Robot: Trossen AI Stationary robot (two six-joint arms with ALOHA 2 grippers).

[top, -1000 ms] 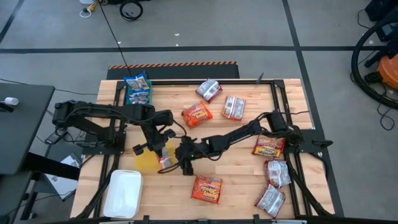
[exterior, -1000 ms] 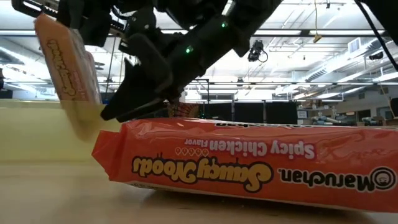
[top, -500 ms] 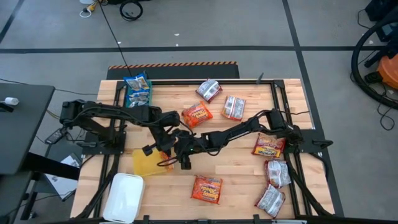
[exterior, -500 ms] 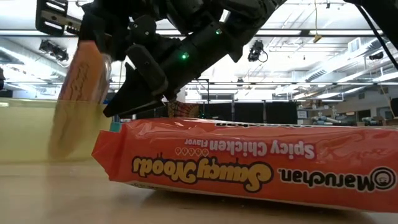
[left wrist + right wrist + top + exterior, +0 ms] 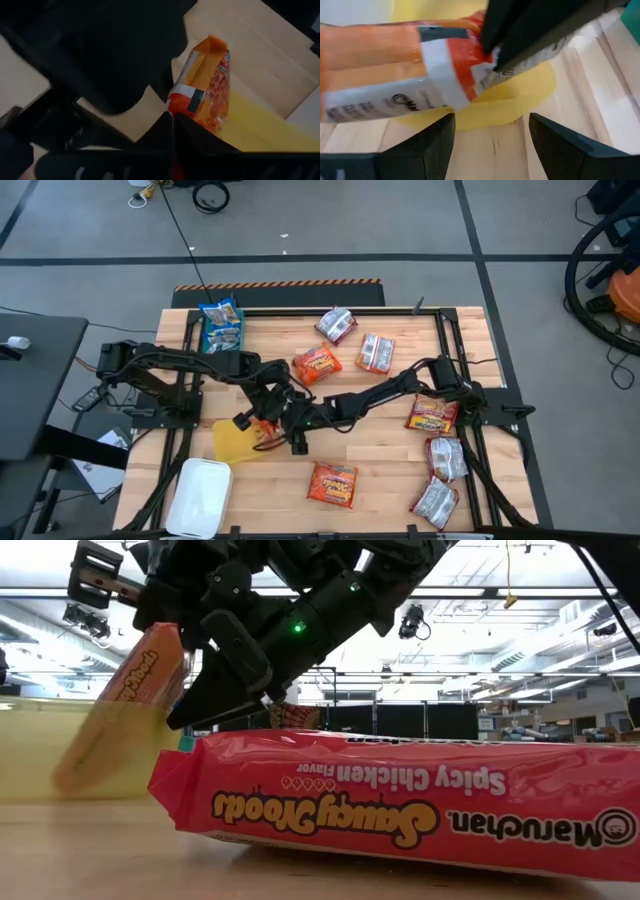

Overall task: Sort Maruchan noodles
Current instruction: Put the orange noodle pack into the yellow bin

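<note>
Your left hand [image 5: 262,423] pinches the light, crinkly, slippery orange packet [image 5: 204,80] partway along its back over the yellow bin [image 5: 234,442]; right hand [image 5: 296,438] spread beside it

The orange crinkly plastic noodle packet [image 5: 125,705] now tilts lower into the translucent yellow plastic bin [image 5: 238,442], gripped by the left hand [image 5: 262,423].

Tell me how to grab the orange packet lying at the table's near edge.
The orange packet lies flat and alone on the table. Probably best to bring the tool straight down and pinch across its narrower width near the middle; its crimped ends look too thin.
</note>
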